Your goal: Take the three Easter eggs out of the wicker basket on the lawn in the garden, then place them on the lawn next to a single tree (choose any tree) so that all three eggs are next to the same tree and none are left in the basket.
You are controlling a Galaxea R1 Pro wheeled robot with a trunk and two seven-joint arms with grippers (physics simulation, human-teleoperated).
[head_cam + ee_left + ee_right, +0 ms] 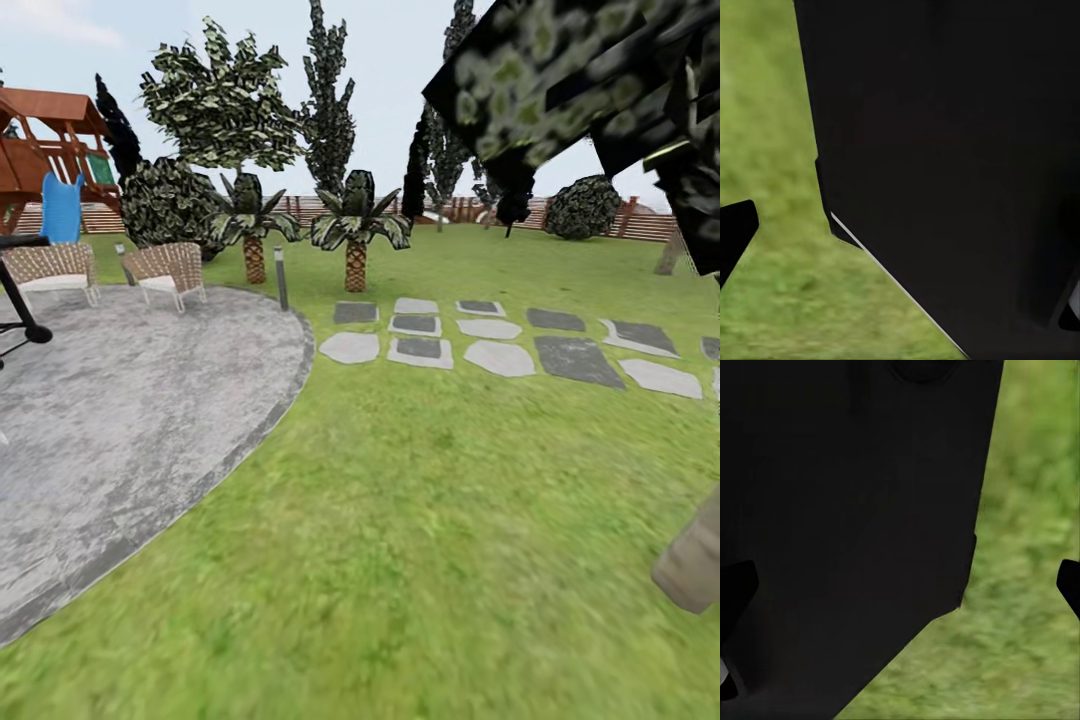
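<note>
So right now the robot looks like it's travelling, not handling anything. The head view looks across the lawn (430, 520) toward a grey paved patio circle (120, 420), a patch of stepping stones (500, 345), two wicker chairs (165, 272), a couple of short palms (355, 225) and a wooden playset with a blue slide (55, 165) back by the fence (600, 215). A pale grey-brown slanted trunk (695, 565) pokes in at the right edge with dark foliage (560, 70) overhead, so a tree is very close on that side.

I can't spot the wicker basket or the Easter eggs here, so I can't say where they sit at this moment or whether any are already out.

End effectors: both wrist views are mostly dark robot body with blurry grass behind. In the left wrist view one dark fingertip (735, 232) shows at the edge; in the right wrist view a dark tip (1069, 581) shows at one edge and another at the opposite edge. That hints the right one is spread apart, but honestly I can't tell for either, and I see nothing held between them.

My guess on the step: searching or repositioning. Next move needs the base or head turned until the basket comes into view, then driving up close enough to reach in. Worth remembering this nearby tree as the drop spot.
</note>
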